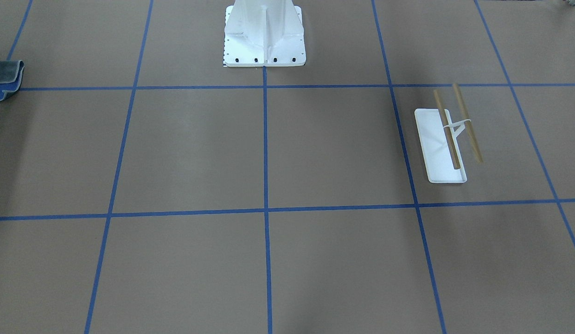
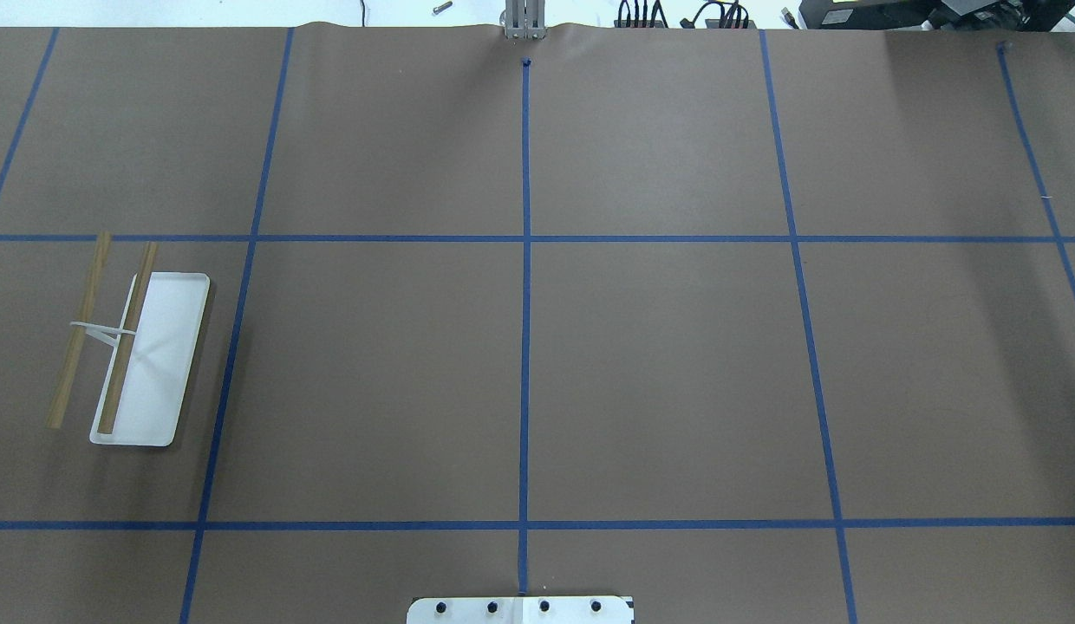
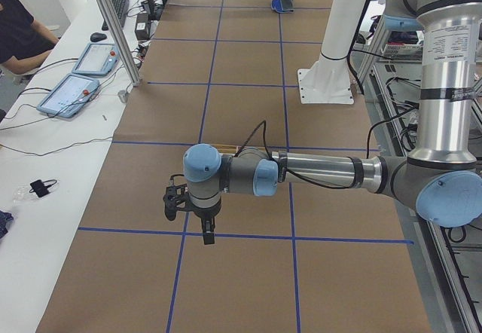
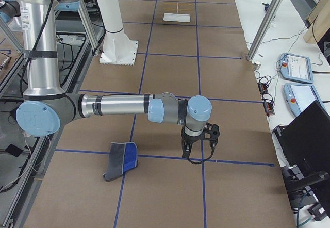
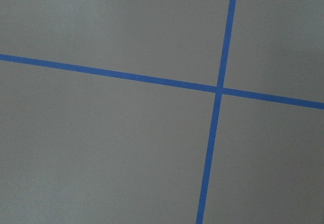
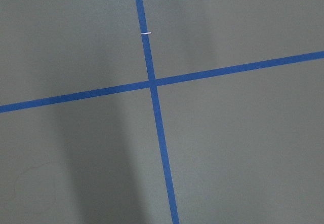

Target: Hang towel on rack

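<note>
The towel [image 1: 4, 81] lies crumpled on the table at the front-facing view's left edge, blue and dark grey sides both showing; it also shows in the right side view [image 4: 121, 161] and far off in the left side view [image 3: 283, 4]. The rack [image 1: 433, 139] stands with its white tray base and two tan rods bare; it also shows in the overhead view [image 2: 169, 347]. My left gripper [image 3: 208, 235] hangs above the table near the rack. My right gripper [image 4: 188, 153] hangs beside the towel, apart from it. I cannot tell whether either is open or shut.
The white bolted robot pedestal [image 1: 264, 37] stands at the table's robot side. Blue tape lines grid the brown table [image 2: 659, 373]. Tablets and cables lie on a side bench [image 3: 71, 84], where a person sits. Both wrist views show only table and tape.
</note>
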You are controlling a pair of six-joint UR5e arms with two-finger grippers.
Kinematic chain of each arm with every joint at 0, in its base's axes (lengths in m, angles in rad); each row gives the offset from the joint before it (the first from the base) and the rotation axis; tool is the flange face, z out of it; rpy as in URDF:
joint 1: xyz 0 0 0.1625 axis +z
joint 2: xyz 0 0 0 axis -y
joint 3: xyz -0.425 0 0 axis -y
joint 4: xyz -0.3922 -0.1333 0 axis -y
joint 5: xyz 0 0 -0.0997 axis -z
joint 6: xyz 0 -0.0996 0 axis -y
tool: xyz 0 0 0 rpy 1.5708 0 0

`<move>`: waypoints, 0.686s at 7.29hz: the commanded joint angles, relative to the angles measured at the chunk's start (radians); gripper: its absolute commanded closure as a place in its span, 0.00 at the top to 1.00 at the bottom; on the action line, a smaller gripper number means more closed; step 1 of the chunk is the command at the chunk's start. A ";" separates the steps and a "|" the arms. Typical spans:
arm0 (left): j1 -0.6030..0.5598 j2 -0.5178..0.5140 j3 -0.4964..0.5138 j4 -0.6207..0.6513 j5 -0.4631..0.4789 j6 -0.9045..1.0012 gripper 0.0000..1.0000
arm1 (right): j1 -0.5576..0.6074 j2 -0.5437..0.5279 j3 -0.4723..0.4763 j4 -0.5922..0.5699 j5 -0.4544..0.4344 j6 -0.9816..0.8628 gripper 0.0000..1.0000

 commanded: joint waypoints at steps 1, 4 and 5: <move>0.000 0.000 -0.007 -0.002 0.000 -0.001 0.98 | 0.000 0.000 0.000 0.000 0.002 0.000 1.00; 0.000 0.000 -0.003 -0.002 0.000 0.002 0.98 | 0.000 0.000 0.003 0.002 0.008 -0.003 1.00; 0.000 0.000 -0.001 -0.002 0.002 0.002 0.98 | 0.000 0.002 0.001 0.002 0.008 -0.005 1.00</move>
